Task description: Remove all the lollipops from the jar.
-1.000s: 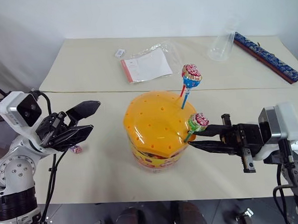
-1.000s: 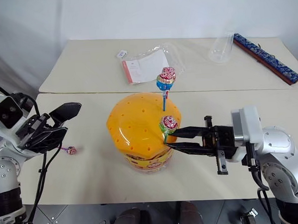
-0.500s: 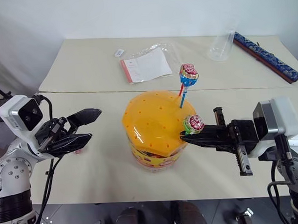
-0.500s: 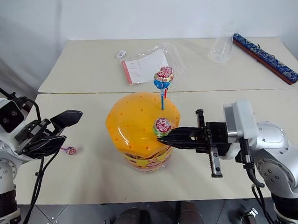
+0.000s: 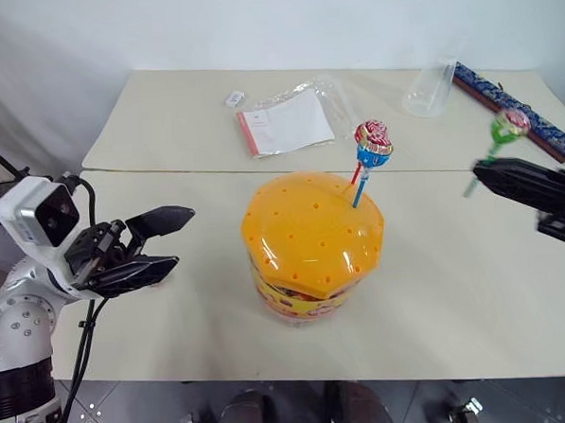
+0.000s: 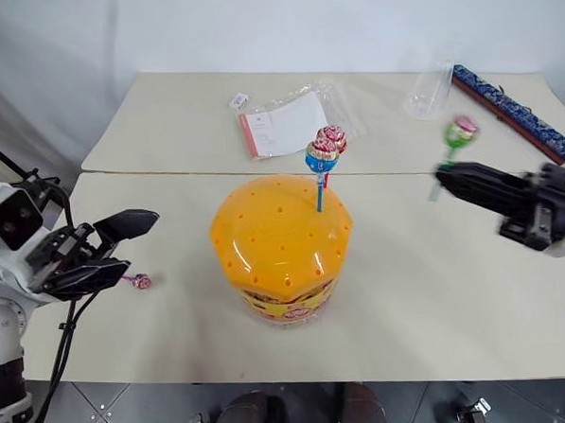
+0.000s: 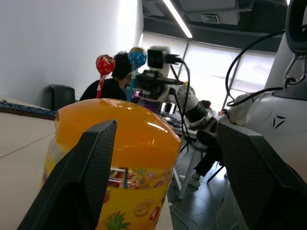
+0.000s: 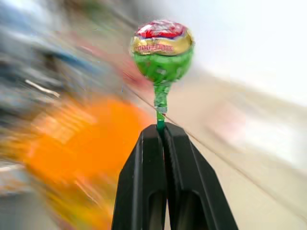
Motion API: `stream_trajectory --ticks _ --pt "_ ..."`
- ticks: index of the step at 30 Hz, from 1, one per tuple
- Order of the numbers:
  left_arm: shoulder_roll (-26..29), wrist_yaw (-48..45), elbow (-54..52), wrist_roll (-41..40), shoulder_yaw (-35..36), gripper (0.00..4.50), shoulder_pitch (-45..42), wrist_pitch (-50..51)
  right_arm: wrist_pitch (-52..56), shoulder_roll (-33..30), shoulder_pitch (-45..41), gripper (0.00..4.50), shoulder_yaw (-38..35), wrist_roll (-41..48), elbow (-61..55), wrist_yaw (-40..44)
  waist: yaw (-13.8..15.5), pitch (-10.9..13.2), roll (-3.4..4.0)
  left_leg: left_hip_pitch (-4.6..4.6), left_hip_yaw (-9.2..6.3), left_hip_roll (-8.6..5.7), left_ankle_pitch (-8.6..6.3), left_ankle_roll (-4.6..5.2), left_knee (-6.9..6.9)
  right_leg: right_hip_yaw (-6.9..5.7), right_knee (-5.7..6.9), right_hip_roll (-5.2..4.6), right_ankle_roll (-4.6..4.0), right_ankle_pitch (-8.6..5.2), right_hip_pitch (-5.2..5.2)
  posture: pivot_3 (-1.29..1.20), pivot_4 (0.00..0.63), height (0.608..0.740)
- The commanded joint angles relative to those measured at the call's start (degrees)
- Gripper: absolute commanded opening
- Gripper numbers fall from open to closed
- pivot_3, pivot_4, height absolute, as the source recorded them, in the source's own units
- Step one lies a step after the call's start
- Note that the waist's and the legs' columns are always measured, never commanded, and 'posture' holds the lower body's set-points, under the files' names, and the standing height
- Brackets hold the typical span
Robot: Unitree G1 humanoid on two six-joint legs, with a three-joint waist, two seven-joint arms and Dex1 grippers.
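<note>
Behind the jar (image 7: 115,158), the left wrist view shows a person (image 7: 111,86); right claw (image 8: 161,128) pinches the green lollipop (image 8: 162,50).

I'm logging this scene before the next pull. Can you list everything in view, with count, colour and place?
jar: one, orange lid, table centre.
lollipops in jar lid: two, red and blue, upright.
green lollipop: one, clamped by its stick in the right end effector.
purple lollipop: one, lying on table, left of jar.
plastic bag with paper: one, clear, far table.
clear cup: one, on its side, far right.
patterned strip: one, blue, far right edge.
left end effector: open, left of jar.
right end effector: shut.
</note>
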Motion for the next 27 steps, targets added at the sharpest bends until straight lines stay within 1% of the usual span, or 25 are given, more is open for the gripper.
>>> stream_trajectory --ticks 1,2,3,4,7,8,10,12,13,15,16,18,19,21,23,24,27 --pt "-1.29 -0.29 -1.95 4.46 -2.22 3.52 -1.13 -5.06 -4.35 -4.79 6.42 0.02 3.85 -21.79 7.98 -3.91 -0.05 0.0 0.0 0.02 0.13 -0.05 0.01 0.06 0.0 -0.01 -0.01 -0.03 0.01 0.0 -0.02 0.0 0.15 0.74" --pt "-1.44 -0.71 -2.26 5.16 -2.86 3.52 -1.14 -5.67 -6.26 -6.5 8.54 0.02 7.7 -29.72 10.72 -7.17 -0.13 0.0 0.0 0.02 0.25 -0.06 0.03 0.09 0.0 -0.01 -0.02 -0.03 0.05 0.02 -0.05 0.0 0.15 0.74" --pt "-1.27 -1.09 -2.59 5.02 -3.27 3.52 -1.0 -5.42 -9.17 -7.01 9.67 0.02 10.54 -34.45 12.83 -7.13 -0.22 0.0 0.0 0.08 0.38 -0.06 0.02 0.1 0.01 -0.01 -0.01 -0.05 0.1 0.05 -0.07 0.0 0.15 0.74" --pt "-1.16 -1.15 -3.16 4.79 -3.52 3.52 -0.73 -5.25 -11.56 -7.16 10.43 0.02 12.06 -37.35 14.33 -6.55 -0.3 0.0 -0.01 0.09 0.41 -0.06 0.03 0.1 0.02 0.01 -0.02 -0.06 0.11 0.06 -0.08 0.0 0.15 0.74" --pt "-0.49 -1.92 -4.41 5.05 -3.54 3.52 0.55 -5.67 -18.7 -5.14 10.85 0.02 14.47 -40.35 17.5 -1.14 -0.66 0.04 0.17 0.07 0.45 -0.02 0.03 0.07 0.02 0.02 0.05 -0.01 0.14 0.08 -0.18 0.0 0.15 0.74" --pt "-0.02 -2.04 -4.45 4.24 -3.06 3.52 0.99 -4.8 -21.85 -5.11 11.07 0.02 16.77 -42.57 19.44 0.97 -0.87 0.04 0.25 0.08 0.45 0.02 0.02 0.04 0.01 0.01 0.06 0.02 0.15 0.08 -0.19 0.0 0.15 0.74" --pt "0.53 -2.31 -4.54 3.33 -2.33 3.52 1.64 -4.09 -23.73 -4.55 10.45 0.02 19.32 -44.38 22.34 3.65 -1.25 0.05 0.28 0.11 0.45 0.08 0.03 0.0 -0.01 -0.01 0.07 0.11 0.16 0.08 -0.18 0.0 0.15 0.74" --pt "1.06 -1.98 -4.85 2.54 -1.48 3.52 2.44 -3.54 -24.7 -3.06 9.13 0.46 19.48 -44.25 24.38 4.8 -1.42 0.06 0.27 0.11 0.43 0.11 0.04 -0.01 0.0 -0.02 0.06 0.16 0.16 0.08 -0.17 0.0 0.15 0.74" --pt "1.33 -1.38 -4.89 2.0 -0.77 3.52 3.0 -3.16 -27.3 -1.97 8.38 0.65 18.93 -43.57 25.56 6.33 -1.43 0.06 0.28 0.11 0.43 0.11 0.03 -0.01 0.01 -0.02 0.06 0.15 0.16 0.08 -0.17 0.0 0.15 0.74" --pt "1.69 -1.02 -4.45 1.53 0.54 3.52 4.32 -2.71 -26.98 0.15 7.55 1.33 16.29 -39.5 24.58 9.6 -1.45 0.06 0.29 0.11 0.42 0.11 0.03 -0.01 0.01 -0.01 0.04 0.15 0.16 0.08 -0.15 0.0 0.15 0.74" --pt "1.73 -1.01 -3.95 1.79 0.93 3.52 5.04 -2.79 -25.93 1.4 7.79 1.64 14.0 -34.62 21.92 13.75 -1.45 0.07 0.3 0.13 0.41 0.11 0.03 -0.02 0.01 0.01 0.07 0.14 0.16 0.08 -0.15 0.0 0.15 0.74" --pt "1.63 -1.41 -3.05 1.57 1.56 3.52 6.09 -2.6 -25.56 3.4 8.11 2.33 10.53 -28.74 17.94 18.92 -1.4 0.11 0.39 0.12 0.38 0.12 0.03 -0.02 0.01 0.04 0.06 0.14 0.16 0.08 -0.15 0.0 0.15 0.74" --pt "1.76 -1.41 -2.55 1.21 1.9 3.52 6.93 -1.92 -24.29 4.58 8.51 2.33 8.31 -24.61 14.54 21.3 -1.37 0.11 0.39 0.12 0.37 0.12 0.03 -0.02 0.01 0.04 0.07 0.14 0.16 0.08 -0.15 0.0 0.15 0.74" --pt "1.92 -2.16 -1.67 1.67 2.08 3.52 8.06 -1.95 -22.98 6.63 8.53 2.33 5.29 -19.99 7.92 21.54 -1.34 0.11 0.39 0.13 0.34 0.12 0.02 -0.02 0.01 0.06 0.07 0.1 0.16 0.08 -0.12 0.0 0.15 0.74" --pt "1.82 -2.68 -0.32 2.61 1.95 3.52 8.0 -2.79 -19.77 7.1 7.62 2.33 4.06 -17.06 1.64 18.88 -1.3 0.11 0.39 0.13 0.29 0.12 0.01 -0.04 0.02 0.1 0.07 0.0 0.16 0.08 -0.1 0.0 0.15 0.74" --pt "1.34 -2.69 0.52 3.13 1.69 3.52 7.33 -3.54 -17.08 6.99 6.25 2.33 3.86 -13.56 -1.64 17.4 -1.27 0.11 0.39 0.12 0.27 0.11 -0.01 -0.06 0.03 0.13 0.08 -0.1 0.16 0.08 -0.1 0.0 0.15 0.74" --pt "-0.42 -2.07 2.32 3.48 0.9 3.52 4.53 -5.03 -13.1 7.24 1.36 2.33 4.85 -6.84 -9.01 13.47 -1.11 0.11 0.39 0.11 0.17 0.11 -0.03 -0.1 0.07 0.23 0.06 -0.29 0.16 0.09 -0.09 0.0 0.15 0.74"
